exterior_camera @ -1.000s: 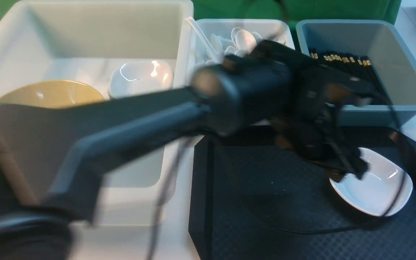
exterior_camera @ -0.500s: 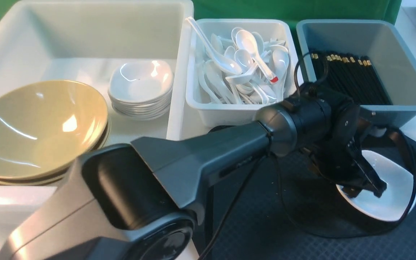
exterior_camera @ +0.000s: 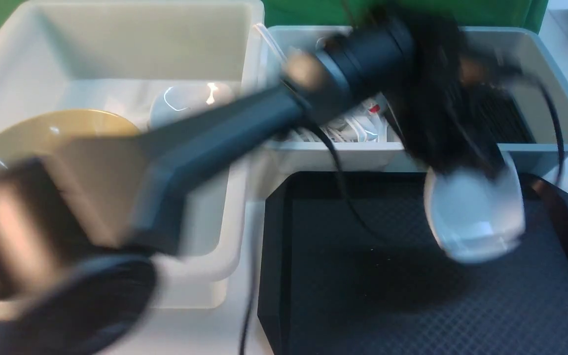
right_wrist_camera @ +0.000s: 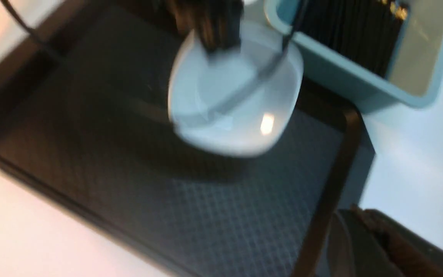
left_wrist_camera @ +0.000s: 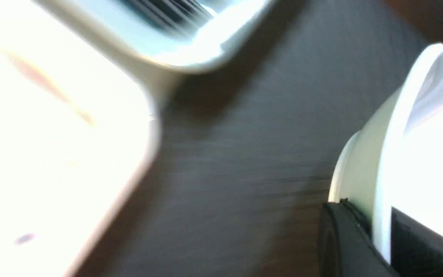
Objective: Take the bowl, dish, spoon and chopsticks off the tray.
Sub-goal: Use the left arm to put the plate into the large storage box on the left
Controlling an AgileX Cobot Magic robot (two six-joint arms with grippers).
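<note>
The dish [exterior_camera: 474, 217] is small, glossy and white, shallow, with a rounded-square outline. A bright glint sits on its inner face in the right wrist view. Motion blur softens its edges in the front and right wrist views.

The left gripper [exterior_camera: 464, 165] has closed on the dish's rim. In the left wrist view the thin white rim stands between two black fingers [left_wrist_camera: 340, 238], one on the outer wall and one on the inner face. The dish hangs below the gripper, tilted rather than level, and most of it reaches away from the fingertips.

The dish is in the air and clear of the tray [exterior_camera: 363, 305], over its far right part. Its dark shadow lies on the diamond-textured floor beneath it. It is just in front of the near wall of the grey-blue tub [exterior_camera: 555, 143].

The right gripper [right_wrist_camera: 362, 238] is only a dark blur at the edge of its own wrist view, well apart from the dish. It is closed.
</note>
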